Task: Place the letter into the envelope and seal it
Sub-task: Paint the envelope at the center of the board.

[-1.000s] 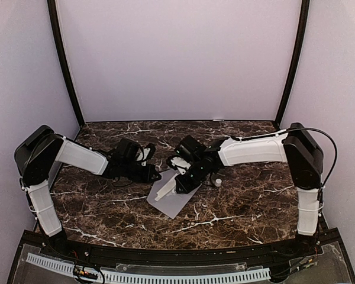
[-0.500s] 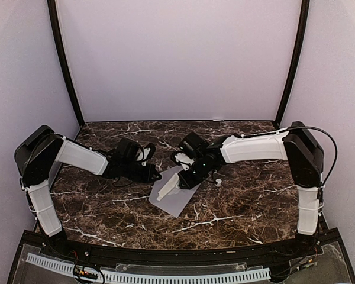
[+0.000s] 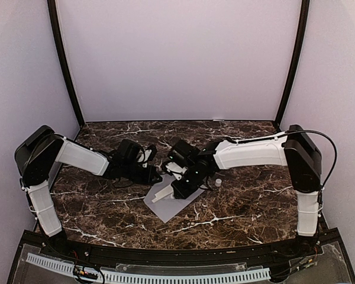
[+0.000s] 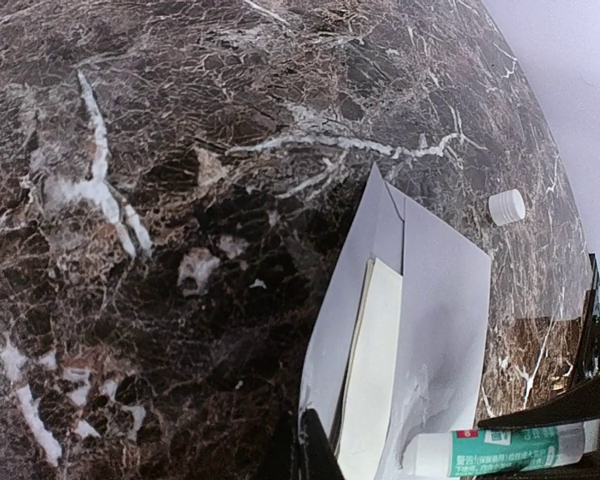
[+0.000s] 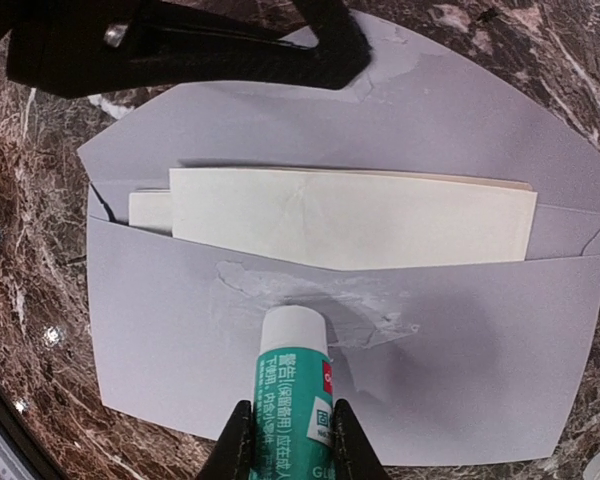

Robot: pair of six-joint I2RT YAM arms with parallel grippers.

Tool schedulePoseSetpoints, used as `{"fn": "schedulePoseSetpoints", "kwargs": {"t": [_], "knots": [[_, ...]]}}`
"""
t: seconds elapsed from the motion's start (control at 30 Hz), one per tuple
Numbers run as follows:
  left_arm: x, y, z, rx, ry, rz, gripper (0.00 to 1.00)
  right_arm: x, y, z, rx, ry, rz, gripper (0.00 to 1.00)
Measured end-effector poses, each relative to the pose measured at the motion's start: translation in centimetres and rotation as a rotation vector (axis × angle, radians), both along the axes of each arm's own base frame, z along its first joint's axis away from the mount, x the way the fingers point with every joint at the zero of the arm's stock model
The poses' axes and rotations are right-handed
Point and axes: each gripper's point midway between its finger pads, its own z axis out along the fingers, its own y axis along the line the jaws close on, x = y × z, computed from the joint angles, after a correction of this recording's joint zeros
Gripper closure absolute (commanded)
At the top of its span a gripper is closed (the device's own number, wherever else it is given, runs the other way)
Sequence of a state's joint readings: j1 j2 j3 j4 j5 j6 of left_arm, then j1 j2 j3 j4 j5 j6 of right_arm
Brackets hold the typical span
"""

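One marble table (image 3: 242,201) holds the envelope (image 3: 165,207) mid-frame, flap open, with the letter (image 5: 350,215) tucked inside. We see the left gripper (image 5: 336,62), fingers together, pressing the flap, and the right gripper (image 5: 290,428) clamping a glue tube (image 5: 295,375).

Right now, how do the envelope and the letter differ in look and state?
The envelope is pale grey-lavender; the letter is cream. The envelope lies open with its flap spread out; the letter is folded and tucked into the pocket, its upper part showing. The envelope carries a glue smear at the nozzle of the glue tube; the letter looks clean. Both are flat paper.
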State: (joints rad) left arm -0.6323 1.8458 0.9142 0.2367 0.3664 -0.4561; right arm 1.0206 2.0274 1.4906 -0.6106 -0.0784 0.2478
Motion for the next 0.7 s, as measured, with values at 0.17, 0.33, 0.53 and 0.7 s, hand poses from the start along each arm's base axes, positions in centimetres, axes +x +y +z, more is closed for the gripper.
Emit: {"fn": "schedulePoseSetpoints", "kwargs": {"t": [0.17,0.33,0.53,0.7], "knots": [[0.00,0.00,0.00,0.000,0.000,0.000,1.00,-0.92,0.62,0.05,-0.002,0.020,0.022,1.00],[-0.01,0.00,-0.01,0.000,0.000,0.000,1.00,-1.05,0.79,0.07,-0.002,0.030,0.019,1.00],[-0.01,0.00,-0.01,0.000,0.000,0.000,1.00,-0.90,0.71,-0.06,-0.003,0.037,-0.001,1.00],[0.00,0.01,-0.01,0.001,0.000,0.000,1.00,-0.13,0.31,-0.16,0.003,0.043,-0.027,1.00]]}}
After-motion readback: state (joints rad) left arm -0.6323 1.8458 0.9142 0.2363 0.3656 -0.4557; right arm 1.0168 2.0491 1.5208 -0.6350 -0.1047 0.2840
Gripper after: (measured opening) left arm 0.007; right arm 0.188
